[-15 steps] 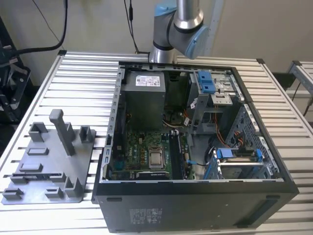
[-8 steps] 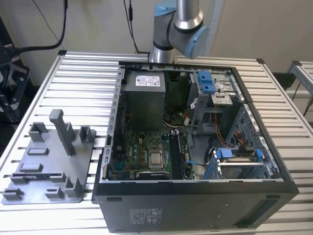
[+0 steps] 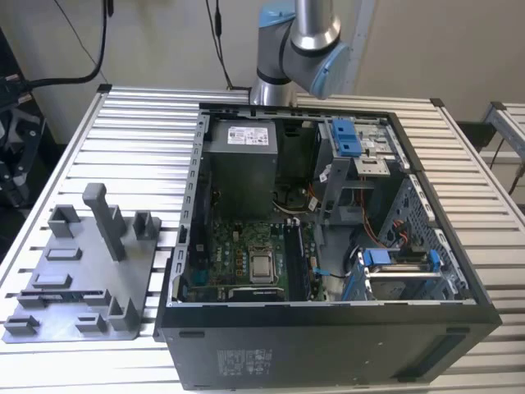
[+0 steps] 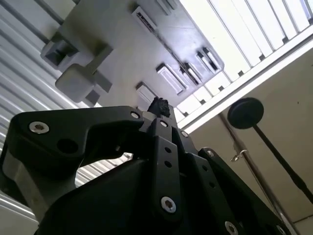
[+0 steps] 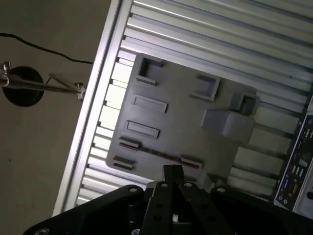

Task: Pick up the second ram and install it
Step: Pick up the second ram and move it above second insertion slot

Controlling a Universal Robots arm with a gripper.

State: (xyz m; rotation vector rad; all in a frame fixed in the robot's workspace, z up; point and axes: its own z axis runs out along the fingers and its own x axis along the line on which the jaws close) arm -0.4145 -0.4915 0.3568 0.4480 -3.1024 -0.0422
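At the exterior view's left, a grey plastic holder tray with upright posts lies flat on the white slatted metal bench, near the bench's left edge. In the first wrist view the same tray is seen from above. A long, thin, dark strip runs between two of its low clips. This looks like the second ram, standing on edge in the tray, not picked up and not in the computer. Whether it has chips or a blue board cannot be told from this angle.

The black hand hangs over the tray, with its tips well above that dark strip. Its two fingertips are drawn narrow, pressed together, and nothing is between them. In the second wrist view the hand points at the tray from above, apart from it. Beyond the bench edge, a black stand with a round base is on the floor.

To the right of the tray, and just beside it, a black computer tower case lies on its side with the cover off. Inside, at its left, is a green motherboard with a silver processor socket. A grey power supply box sits on the far side. Further right are a blue drive caddy and another blue bracket nearer the front.

At the far edge of the bench, behind the case, rises the grey and blue robot arm.
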